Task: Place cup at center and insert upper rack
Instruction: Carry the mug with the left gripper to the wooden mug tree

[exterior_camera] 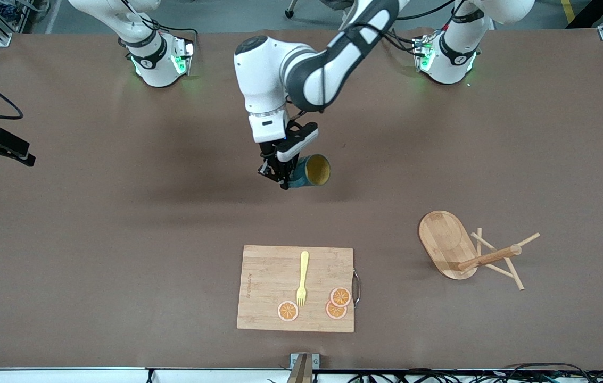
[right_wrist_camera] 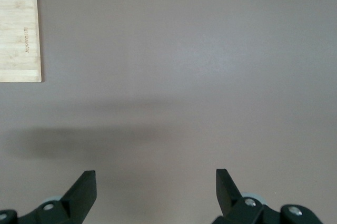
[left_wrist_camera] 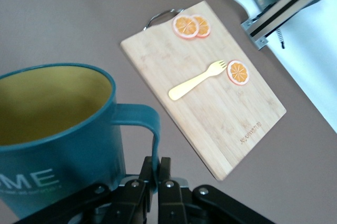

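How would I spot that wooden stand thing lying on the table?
Start at the cutting board near the front camera, then look toward the left arm's end of the table. The upper rack lies tipped on its side there: oval base, one thick post, thin crossing pegs.

left gripper pinches cup handle above table
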